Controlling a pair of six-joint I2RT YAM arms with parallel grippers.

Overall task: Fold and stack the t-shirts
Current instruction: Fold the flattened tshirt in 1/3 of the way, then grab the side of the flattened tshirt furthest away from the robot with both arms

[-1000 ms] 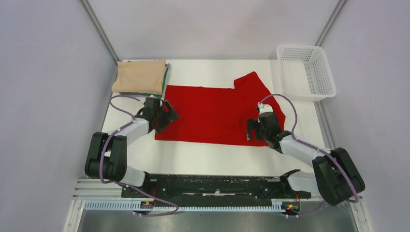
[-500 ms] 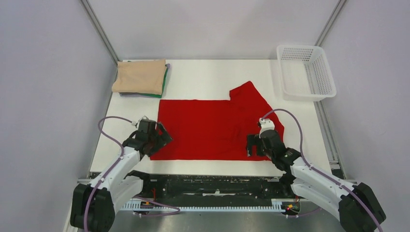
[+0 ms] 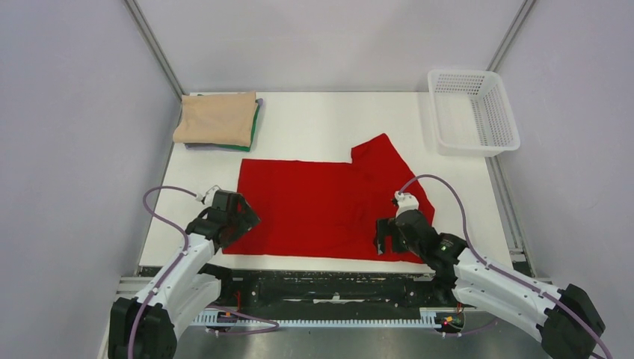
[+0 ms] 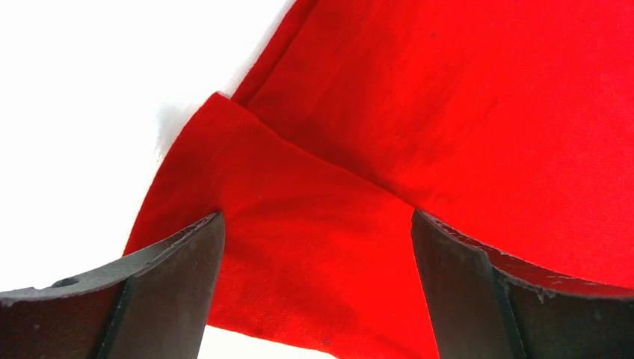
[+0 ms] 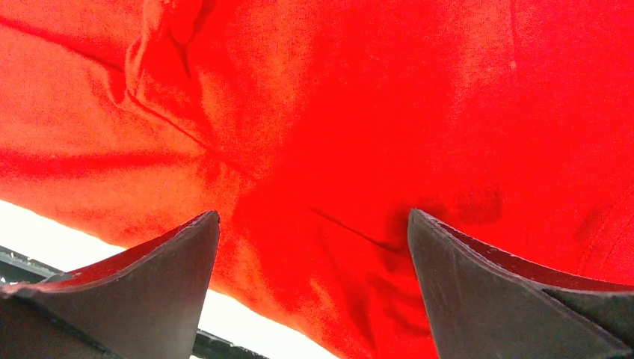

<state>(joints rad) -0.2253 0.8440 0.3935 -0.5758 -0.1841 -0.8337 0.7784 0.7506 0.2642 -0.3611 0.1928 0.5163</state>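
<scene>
Left gripper (image 3: 241,218): jaws spread wide, empty, over the red t-shirt's (image 3: 314,198) near-left corner.
Right gripper (image 3: 383,239): equally wide, empty, over its near-right edge.
Lie: long axis left-right, sleeve jutting far-right; 1 arm per end.
Stack: beige t-shirt (image 3: 217,118) on green t-shirt (image 3: 254,129), far-left.

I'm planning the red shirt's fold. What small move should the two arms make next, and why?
Probably drag the shirt a little further toward the near edge with both, jaws still open: the left end effector and right end effector stand open over the near edge of the red t-shirt, which lies flat, folded in half lengthwise and ungripped.
</scene>
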